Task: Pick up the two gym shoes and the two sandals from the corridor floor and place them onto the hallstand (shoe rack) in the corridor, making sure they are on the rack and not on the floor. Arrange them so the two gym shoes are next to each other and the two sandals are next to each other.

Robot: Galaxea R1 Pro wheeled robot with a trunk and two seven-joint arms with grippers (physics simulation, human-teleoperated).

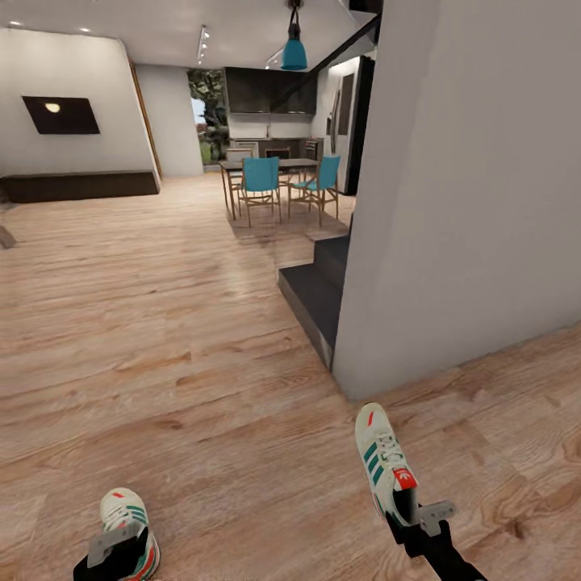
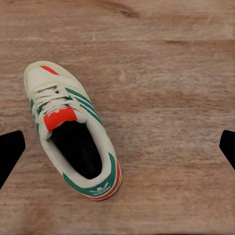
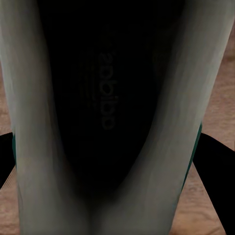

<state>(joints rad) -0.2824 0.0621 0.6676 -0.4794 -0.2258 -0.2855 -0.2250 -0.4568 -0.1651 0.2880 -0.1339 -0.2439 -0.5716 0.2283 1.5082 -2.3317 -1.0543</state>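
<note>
One white gym shoe (image 1: 386, 466) with green stripes hangs toe-up over the corridor floor (image 1: 202, 363), and my right gripper (image 1: 409, 514) is shut on its heel end. Up close, that shoe's dark inside (image 3: 105, 98) sits between the gripper's (image 3: 110, 161) black fingers (image 3: 215, 166). The other gym shoe (image 2: 73, 127) lies upright on the planks, also seen at the lower left (image 1: 129, 516). My left gripper (image 2: 117, 149) hovers over it, open wide, and its fingertips (image 2: 10, 152) stand clear of the shoe. In the head view the left gripper (image 1: 121, 547) overlaps the shoe's heel. The sandals and the hallstand are out of view.
A white wall corner (image 1: 452, 202) rises just ahead on the right, with dark steps (image 1: 319, 294) at its foot. Farther off stand a dining table (image 1: 270, 165) and teal chairs (image 1: 260, 177). Wood flooring stretches wide to the left.
</note>
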